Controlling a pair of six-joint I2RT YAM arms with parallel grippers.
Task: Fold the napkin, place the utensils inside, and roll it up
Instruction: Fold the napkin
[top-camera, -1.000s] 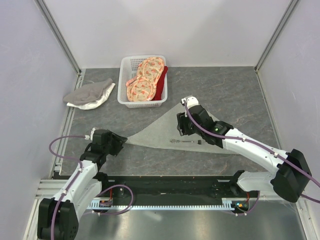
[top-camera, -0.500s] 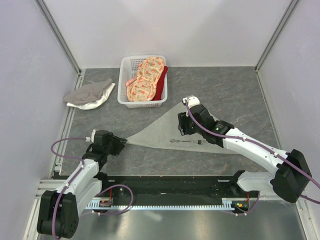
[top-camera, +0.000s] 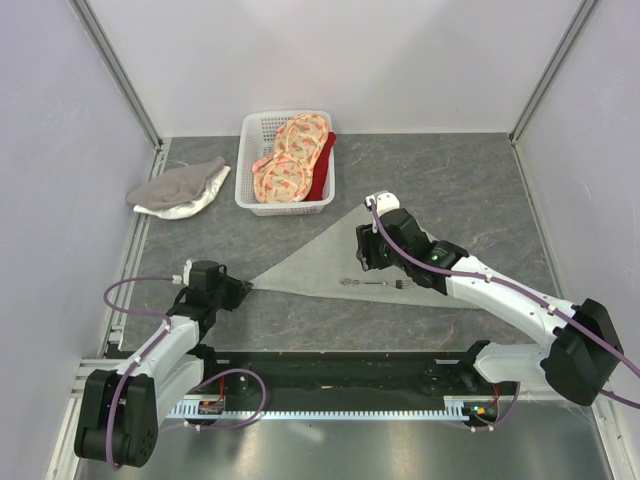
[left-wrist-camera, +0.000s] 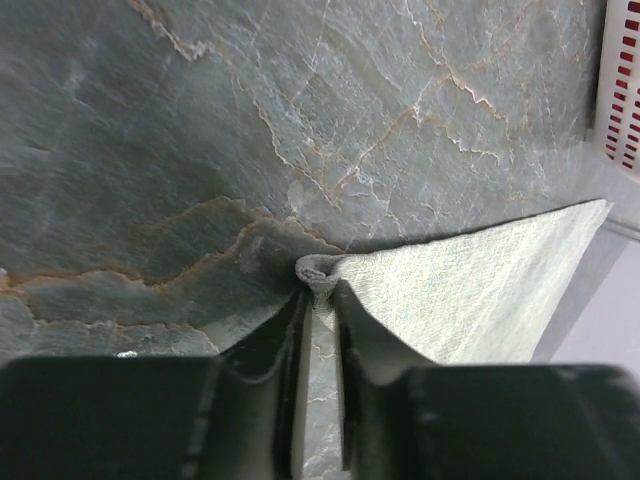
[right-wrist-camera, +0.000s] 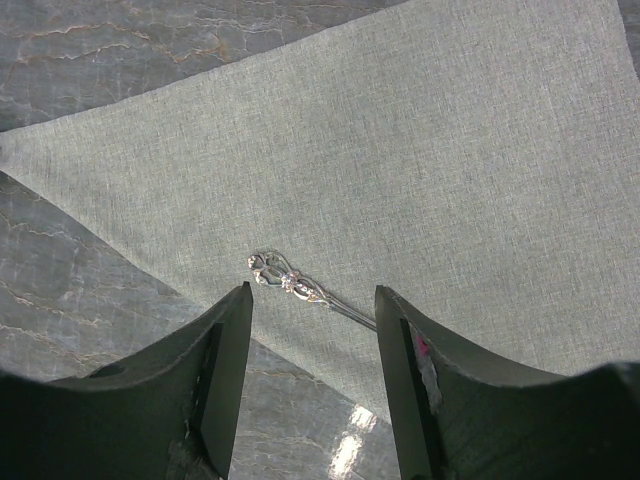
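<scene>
Lying flat as a triangle on the dark veined stone-look table, the large plain grey-green cloth napkin carries the slim silver metal fork near its front edge. At the left tip, the left gripper pinches the curled corner; the right gripper, jaws spread, hovers above the fork's handle.

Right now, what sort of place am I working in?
Probably a lab test cell, not a dining room: a stone-look table boxed in by plain pale walls on metal posts, with a white basket of spare cloths as props.
</scene>
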